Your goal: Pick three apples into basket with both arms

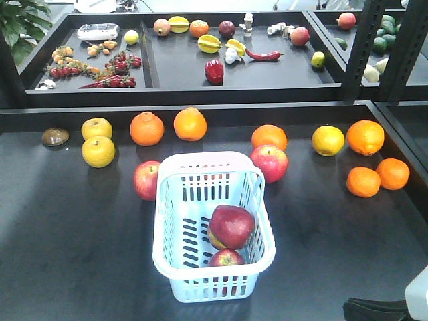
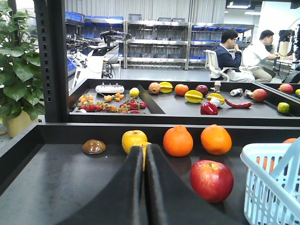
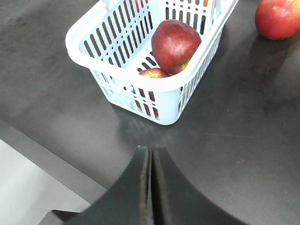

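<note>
Pale blue plastic marks the basket (image 1: 175,221) at the lower centre of the front view, standing on a dark table (image 1: 67,254). Three apples lie inside it: a large dark red apple (image 1: 231,227) in the middle, another mostly hidden beneath it, and a smaller apple (image 1: 227,258) against the near wall, partly hidden by the rim and slots. Outside, one apple (image 1: 146,180) rests just beside the basket's left wall, its right edge cut off by the rim, and another apple (image 1: 270,162) sits at the basket's upper right corner. Oranges (image 1: 147,128) and yellow fruits (image 1: 97,151) are scattered across the upper half of the table.

Neither arm reaches over the fruit in the front view; only a white and black fragment shows at the lower right corner, too little to identify. In the left wrist view, the left gripper (image 2: 144,154) fills the bottom centre with its two black fingers pressed together and nothing between them, an apple and the basket's edge to its right. In the right wrist view, the right gripper (image 3: 150,154) is likewise closed and empty, pointing at the basket's near corner from the lower centre of the frame.
</note>
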